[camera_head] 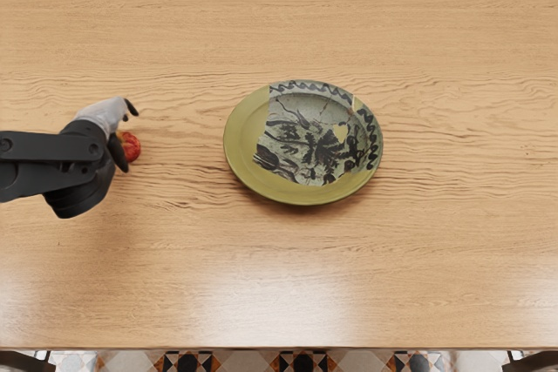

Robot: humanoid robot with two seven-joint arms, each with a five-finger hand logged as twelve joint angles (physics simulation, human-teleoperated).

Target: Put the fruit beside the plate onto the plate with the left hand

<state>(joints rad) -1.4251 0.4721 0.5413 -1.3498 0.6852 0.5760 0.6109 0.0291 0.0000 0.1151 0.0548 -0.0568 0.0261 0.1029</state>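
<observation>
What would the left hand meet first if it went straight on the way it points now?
The small red round fruit, directly ahead of the left hand; whether they already touch is unclear. The olive patterned plate lies beyond.

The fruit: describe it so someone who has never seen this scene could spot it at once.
On the wooden table, look left of the olive-rimmed plate, to the left hand near the picture's left edge. The fruit is the small round thing against that hand, partly hidden by it. Nothing else on the table is red.
</observation>
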